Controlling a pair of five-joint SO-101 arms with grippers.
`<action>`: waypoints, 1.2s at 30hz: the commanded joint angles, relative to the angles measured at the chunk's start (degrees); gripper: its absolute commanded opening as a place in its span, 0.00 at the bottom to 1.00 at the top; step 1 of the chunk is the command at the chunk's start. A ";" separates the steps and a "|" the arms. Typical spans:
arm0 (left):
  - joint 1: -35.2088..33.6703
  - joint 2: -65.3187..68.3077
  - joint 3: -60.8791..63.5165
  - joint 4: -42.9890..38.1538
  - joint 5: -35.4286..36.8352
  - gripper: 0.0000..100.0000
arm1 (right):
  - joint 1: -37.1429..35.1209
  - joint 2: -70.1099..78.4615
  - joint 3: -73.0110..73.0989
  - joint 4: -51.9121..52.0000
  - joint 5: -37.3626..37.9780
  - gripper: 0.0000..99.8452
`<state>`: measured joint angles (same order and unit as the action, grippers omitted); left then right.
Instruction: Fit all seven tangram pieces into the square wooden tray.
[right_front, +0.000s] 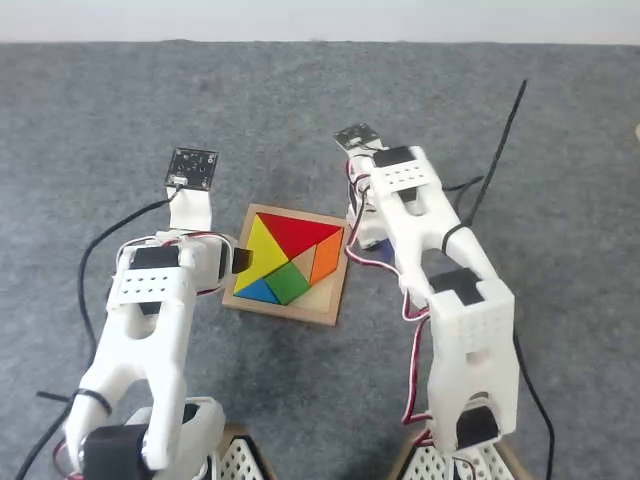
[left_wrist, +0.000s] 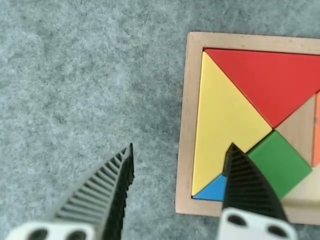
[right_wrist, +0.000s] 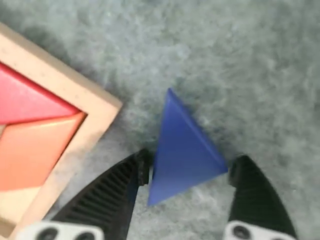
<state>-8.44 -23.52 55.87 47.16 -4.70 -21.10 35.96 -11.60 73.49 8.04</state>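
Overhead, the wooden tray (right_front: 283, 307) lay on the grey carpet (right_front: 100, 120), holding red, yellow, green, orange and light-blue pieces (right_front: 290, 255). From the left wrist, the left gripper (left_wrist: 180, 150) hung released, one finger over the tray's corner. From the right wrist, the right gripper (right_wrist: 192, 155) straddled, unclenched, a dark blue triangle (right_wrist: 180, 145) on the carpet just beside the tray.

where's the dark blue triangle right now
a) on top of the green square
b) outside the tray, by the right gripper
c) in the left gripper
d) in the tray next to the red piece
b: the dark blue triangle is outside the rim of the wooden tray, with grey carpet around it, right at the right gripper.
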 joint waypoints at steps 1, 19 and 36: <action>0.00 -0.44 -0.48 -1.23 -0.70 0.28 | -3.30 -0.31 -0.09 -0.22 -0.88 0.19; 0.00 -0.18 -0.57 -1.23 -0.79 0.28 | -4.35 -14.46 0.09 7.96 -16.53 0.19; -10.02 -0.09 -4.88 1.23 -0.79 0.28 | -4.53 -11.65 0.09 6.20 2.20 0.19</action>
<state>-14.24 -23.52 54.64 47.16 -4.70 -28.66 23.38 -10.99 82.02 -4.88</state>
